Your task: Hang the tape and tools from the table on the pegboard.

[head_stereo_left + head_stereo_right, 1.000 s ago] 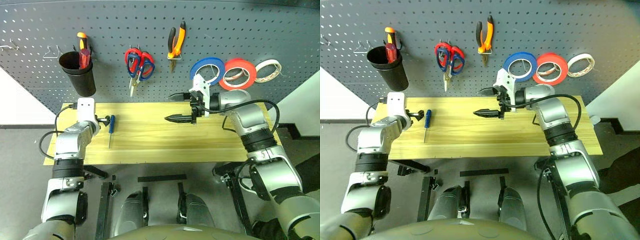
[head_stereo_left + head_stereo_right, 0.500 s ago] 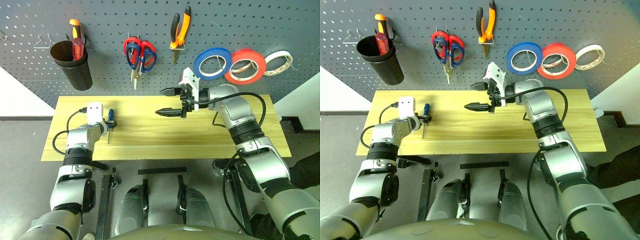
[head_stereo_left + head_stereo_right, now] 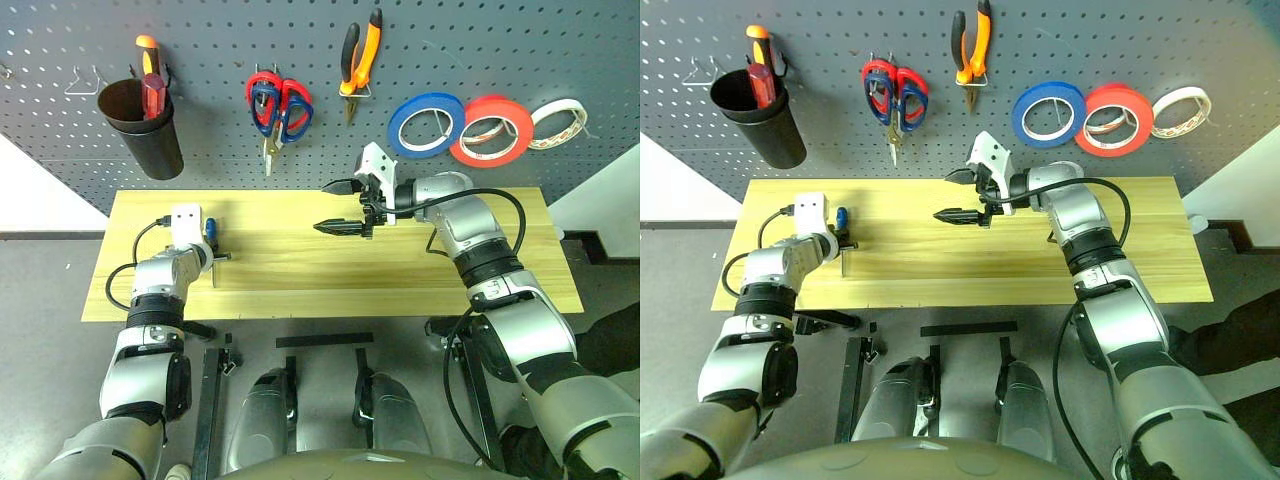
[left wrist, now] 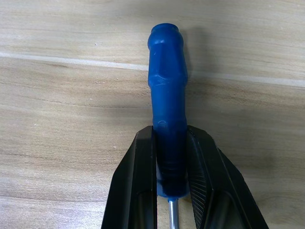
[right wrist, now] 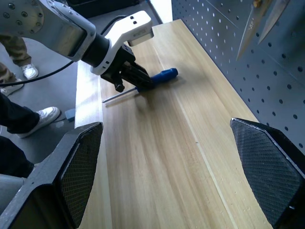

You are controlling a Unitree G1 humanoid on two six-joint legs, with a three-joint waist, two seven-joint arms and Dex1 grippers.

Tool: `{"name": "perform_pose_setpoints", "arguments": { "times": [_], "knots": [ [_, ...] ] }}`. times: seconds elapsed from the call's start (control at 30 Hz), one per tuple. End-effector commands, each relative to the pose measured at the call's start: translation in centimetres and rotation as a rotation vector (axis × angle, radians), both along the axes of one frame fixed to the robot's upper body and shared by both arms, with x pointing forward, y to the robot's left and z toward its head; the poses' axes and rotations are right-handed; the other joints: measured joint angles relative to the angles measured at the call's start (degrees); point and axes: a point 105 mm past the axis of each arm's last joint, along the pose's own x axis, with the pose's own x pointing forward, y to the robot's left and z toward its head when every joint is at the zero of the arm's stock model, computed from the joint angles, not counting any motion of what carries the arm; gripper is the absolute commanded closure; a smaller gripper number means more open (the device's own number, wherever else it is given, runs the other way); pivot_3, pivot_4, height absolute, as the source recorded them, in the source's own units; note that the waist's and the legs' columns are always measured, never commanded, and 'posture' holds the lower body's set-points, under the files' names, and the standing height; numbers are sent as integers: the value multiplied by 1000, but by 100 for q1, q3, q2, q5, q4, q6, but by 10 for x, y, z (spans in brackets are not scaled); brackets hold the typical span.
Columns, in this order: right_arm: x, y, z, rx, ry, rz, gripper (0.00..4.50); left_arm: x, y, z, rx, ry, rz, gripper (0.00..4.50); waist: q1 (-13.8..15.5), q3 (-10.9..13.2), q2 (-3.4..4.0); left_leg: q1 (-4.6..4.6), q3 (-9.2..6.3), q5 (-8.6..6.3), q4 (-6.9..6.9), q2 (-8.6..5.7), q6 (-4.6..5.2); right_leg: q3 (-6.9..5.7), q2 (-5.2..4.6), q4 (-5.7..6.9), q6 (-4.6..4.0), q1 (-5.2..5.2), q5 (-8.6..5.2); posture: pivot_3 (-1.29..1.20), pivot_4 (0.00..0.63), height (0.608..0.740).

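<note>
Flat on table [image 3: 300, 270], screwdriver [image 4: 167, 114] handle pegboard-ward [image 3: 220, 120]

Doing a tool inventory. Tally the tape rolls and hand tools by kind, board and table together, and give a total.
Tape rolls: 3, blue tape, red roll, cream-white roll
Scissors: 2, dark-blue-handled scissors, red-handled scissors
Pliers: 1, pliers
Screwdrivers: 3, red and orange-handled screwdrivers in the black cup, blue-handled screwdriver on the table
Total: 9

A black cup [image 3: 145, 128] holds red- and orange-handled screwdrivers [image 3: 150, 85]; red scissors [image 3: 270, 100], red tape [image 3: 492, 131] and cream tape [image 3: 558, 122] hang nearby.
</note>
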Motion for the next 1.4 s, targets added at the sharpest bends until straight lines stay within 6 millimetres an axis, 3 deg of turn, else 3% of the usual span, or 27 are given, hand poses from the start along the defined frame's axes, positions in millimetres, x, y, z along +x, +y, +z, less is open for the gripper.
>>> {"name": "perform_pose_setpoints", "arguments": {
  "times": [0.03, 0.13, 0.23, 0.33, 0.47, 0.67, 0.93, 1.17, 1.4],
  "knots": [
    [2, 1, 20, 33, -61, 13, 0, -1, 5, 12, -7, -46, -1, 4004, 0, 0, 0, 0, 0, 0, 0, 0, 0, 0, 0, 0, 0, 0, 0, 161, 320, 732],
    [2, -3, 28, 48, -68, 14, 0, -4, -1, 27, -4, -102, -44, 4004, 0, 0, 0, -2, 0, 0, 0, 1, 0, 0, 0, -1, 0, -1, 0, 163, 302, 732],
    [-3, -10, 44, 103, -65, 45, 0, -14, -21, 56, -38, -228, -195, 4004, 10, 0, -1, -5, -1, 0, -1, 1, 0, 0, 0, -2, 0, -2, 0, 168, 275, 732],
    [-17, -18, 53, 135, -28, 119, 0, -34, -36, 78, -43, -334, -354, 4004, 8, -1, -1, -10, -3, 0, -1, 1, 0, -3, -2, -6, 0, -3, 0, 170, 250, 732],
    [-34, -31, 74, 254, 14, 156, 0, -75, -39, 115, 45, -533, -539, 4004, 4, -17, -9, -17, 0, 1, -7, 3, -5, -4, -2, -11, -1, -12, 1, 151, 203, 732],
    [-36, -44, 98, 377, 25, 115, 0, -111, -61, 176, -114, -849, -772, 4004, 37, -86, -17, -49, -7, 5, 6, 2, -10, -15, -3, -9, -2, -29, 2, 134, 170, 732],
    [-40, -49, 118, 416, -46, 110, 0, -107, -48, 236, -87, -1138, -787, 4004, 13, -246, -30, -54, -5, 5, 5, 1, -9, -19, 1, -9, -1, -34, 2, 120, 128, 732],
    [-50, -44, 145, 485, -109, 153, 0, -103, -40, 268, -63, -1302, -712, 4004, 1, -343, -34, -56, -6, 5, 4, 2, -9, -21, 3, -8, -1, -37, 2, 111, 109, 732],
    [-53, -44, 148, 485, -130, 149, 0, -91, -16, 307, 58, -1453, -531, 4004, 6, -484, -49, -60, -6, 5, 6, 0, -9, -23, 3, -8, -1, -37, 2, 102, 95, 732]
  ]
}}
